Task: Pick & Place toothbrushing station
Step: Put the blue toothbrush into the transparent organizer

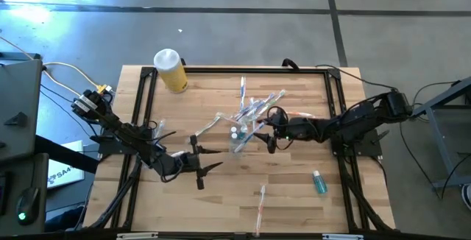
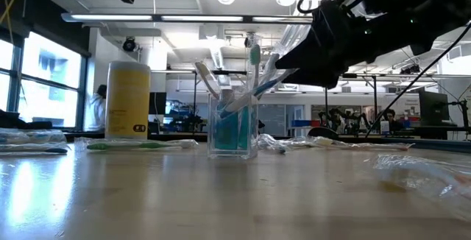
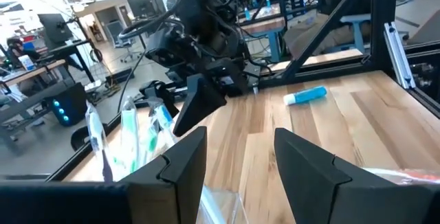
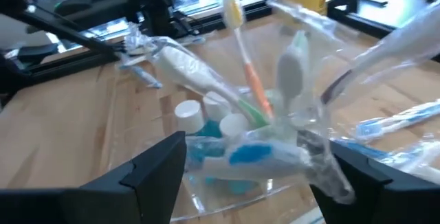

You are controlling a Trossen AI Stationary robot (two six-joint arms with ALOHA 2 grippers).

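The clear plastic cup (image 2: 234, 129) stands upright on its base near the table's middle (image 1: 238, 143). It holds teal white-capped tubes (image 4: 206, 148) and wrapped toothbrushes (image 2: 254, 63) that fan out above its rim. My right gripper (image 1: 263, 135) is open at the cup's right side, raised to the height of the brush tops. In the right wrist view its fingers (image 4: 251, 155) stand on either side of the cup. My left gripper (image 1: 215, 159) is open to the cup's left and nearer the front edge, with nothing between its fingers (image 3: 240, 138). My right gripper reaches in level from the table's right, among the wrapped brushes leaning out of the cup. One clear wrapper (image 4: 323, 162) lies close to a finger (image 4: 354, 176). I cannot tell whether they touch. The cup stays on the table.
A yellow bottle (image 1: 171, 69) with a white cap stands at the far left corner. A loose teal tube (image 1: 319, 182) lies near the front right, and a loose toothbrush (image 1: 260, 199) near the front edge. More wrapped brushes (image 1: 254, 106) lie beyond the cup. Black rails (image 1: 140, 100) frame the table.
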